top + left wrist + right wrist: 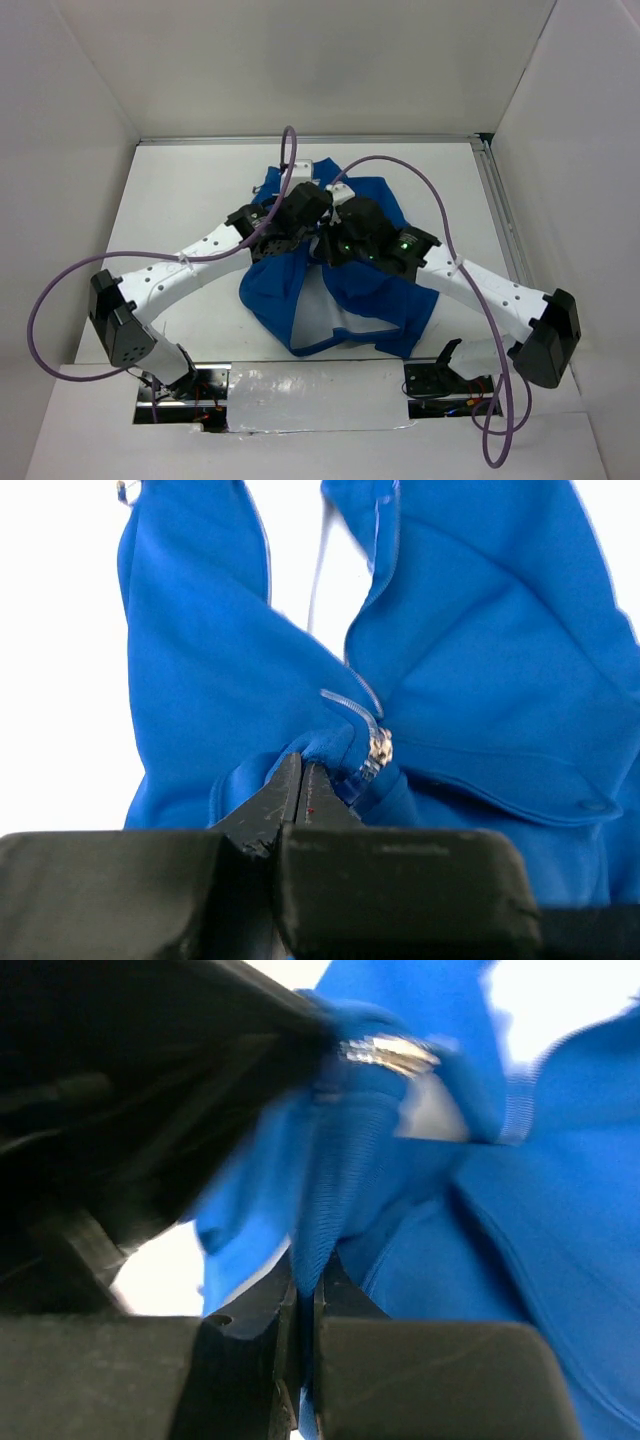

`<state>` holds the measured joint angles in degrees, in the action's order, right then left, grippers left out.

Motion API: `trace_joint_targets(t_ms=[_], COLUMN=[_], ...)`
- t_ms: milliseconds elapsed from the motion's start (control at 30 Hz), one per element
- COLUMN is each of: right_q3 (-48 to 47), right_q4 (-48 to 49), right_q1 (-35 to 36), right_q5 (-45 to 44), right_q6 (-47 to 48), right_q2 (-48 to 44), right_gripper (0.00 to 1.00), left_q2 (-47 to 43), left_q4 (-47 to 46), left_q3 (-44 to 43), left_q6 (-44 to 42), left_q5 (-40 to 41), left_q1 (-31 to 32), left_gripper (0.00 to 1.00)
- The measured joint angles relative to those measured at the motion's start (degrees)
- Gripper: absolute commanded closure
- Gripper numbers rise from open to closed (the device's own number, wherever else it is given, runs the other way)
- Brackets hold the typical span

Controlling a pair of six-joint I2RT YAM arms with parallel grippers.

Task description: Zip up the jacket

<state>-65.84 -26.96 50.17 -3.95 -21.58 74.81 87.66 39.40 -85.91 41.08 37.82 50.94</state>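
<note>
Rumpled blue jacket (390,300), front unzipped

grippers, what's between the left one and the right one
A bunched fold of the jacket with its silvery slider, shown in the right wrist view; left gripper and right gripper both pinch that fabric.

Two white-and-black robot arms trailing purple cables.
The left arm (190,265) and right arm (490,290) are curved, white and dotted with small holes, with boxy black joint housings (125,325) and a long purple cable (32,315) looping off each; green lights (405,241) glow at mid-frame. Close up, the left gripper (302,775) and right gripper (305,1280) show matte black, wedge-shaped fingers (270,805).
</note>
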Motion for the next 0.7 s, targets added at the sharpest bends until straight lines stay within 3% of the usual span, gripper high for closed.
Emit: trace_joint_targets(t_ms=[100, 200, 333, 400, 533, 567, 600, 700], right_q3=[3.61, 4.9, 5.55, 5.64, 6.86, 7.37, 7.89, 9.18], right_q4=[4.33, 6.4, 7.08, 7.08, 7.08, 7.21, 7.23, 7.21], right_q1=[-3.37, -5.11, -5.22, -5.2, -5.11, -5.03, -4.87, -4.07], right_q5=[13.11, 19.93, 18.38, 15.56, 11.19, 10.54, 10.08, 9.49], right_q6=[1.55, 1.75, -0.79, -2.05, -2.78, -2.67, -2.47, -1.27], right_q2=[-2.54, -2.95, -2.82, -2.56, -2.58, -2.67, -2.8, -3.76], right_gripper=[1.0, 1.0, 1.0, 0.95, 1.0, 1.0, 1.0, 1.0], left_q2=[1.51, 1.7, -1.18, -4.68, -13.31, -15.37, -17.0, -20.33], left_q4=[2.84, 5.03, 3.06, 1.09, -2.1, -2.89, -3.45, -4.28], left_q3=[-1.18, -1.46, 2.73, 6.95, 13.7, 14.82, 15.58, 16.83], left_q6=[4.55, 8.57, 9.79, 9.4, 6.36, 5.53, 5.22, 3.96], left_q5=[-0.94, -2.25, -4.24, -5.9, -11.13, -12.85, -14.45, -19.52], left_q1=[0.46, 0.68, 0.63, 0.52, 0.35, 0.31, 0.24, 0.17], left_gripper=[1.0, 1.0, 1.0, 1.0, 1.0, 0.96, 0.81, 0.61])
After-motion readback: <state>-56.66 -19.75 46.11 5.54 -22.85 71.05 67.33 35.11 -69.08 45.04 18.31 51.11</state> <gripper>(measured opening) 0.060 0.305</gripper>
